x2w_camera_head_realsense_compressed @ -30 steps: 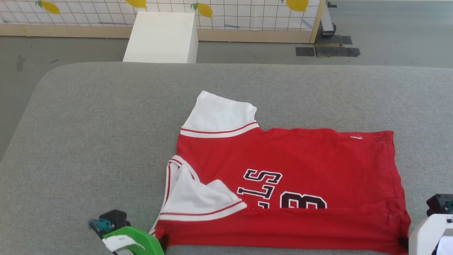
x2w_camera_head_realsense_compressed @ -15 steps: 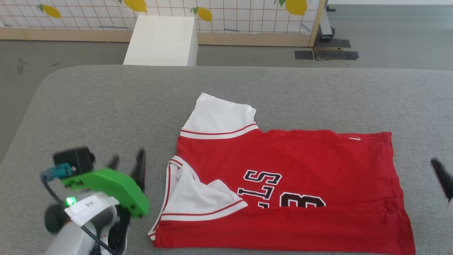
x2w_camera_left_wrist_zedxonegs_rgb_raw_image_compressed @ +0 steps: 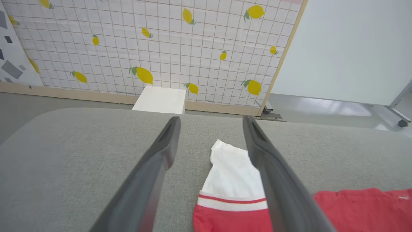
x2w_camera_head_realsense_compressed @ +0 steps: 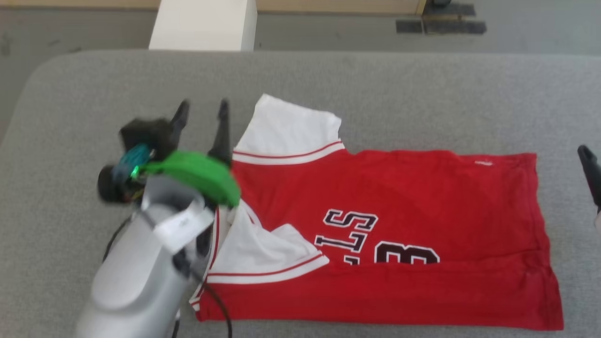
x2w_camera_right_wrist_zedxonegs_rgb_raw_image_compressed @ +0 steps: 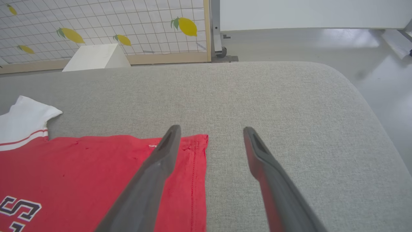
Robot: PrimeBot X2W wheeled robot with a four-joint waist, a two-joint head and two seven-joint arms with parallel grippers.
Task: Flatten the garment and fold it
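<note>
The garment [x2w_camera_head_realsense_compressed: 422, 188], a red jersey with white sleeves, lies on the grey table [x2w_camera_head_realsense_compressed: 94, 84], its near edge folded up over the black lettering. The near sleeve [x2w_camera_head_realsense_compressed: 263, 253] is tucked inward and the far sleeve [x2w_camera_head_realsense_compressed: 291, 126] lies flat. My left gripper [x2w_camera_head_realsense_compressed: 204, 104] hovers open just left of the far sleeve; in the left wrist view the left gripper [x2w_camera_left_wrist_zedxonegs_rgb_raw_image_compressed: 211, 118] has the sleeve [x2w_camera_left_wrist_zedxonegs_rgb_raw_image_compressed: 231, 170] below its right finger. My right gripper [x2w_camera_right_wrist_zedxonegs_rgb_raw_image_compressed: 211, 128] is open and empty above the garment's hem corner [x2w_camera_right_wrist_zedxonegs_rgb_raw_image_compressed: 196, 145], and one of its fingertips [x2w_camera_head_realsense_compressed: 587, 162] shows at the head view's right edge.
A white box [x2w_camera_head_realsense_compressed: 202, 23] stands on the floor beyond the table's far edge. Behind it is a lemon-patterned screen [x2w_camera_left_wrist_zedxonegs_rgb_raw_image_compressed: 161, 48] with a wooden frame. Bare grey table surrounds the garment on the left, far and right sides.
Both grippers have let go of the garment's near corners and opened. The left arm has moved away along the garment's left side to the far sleeve. The head camera has tilted down.
</note>
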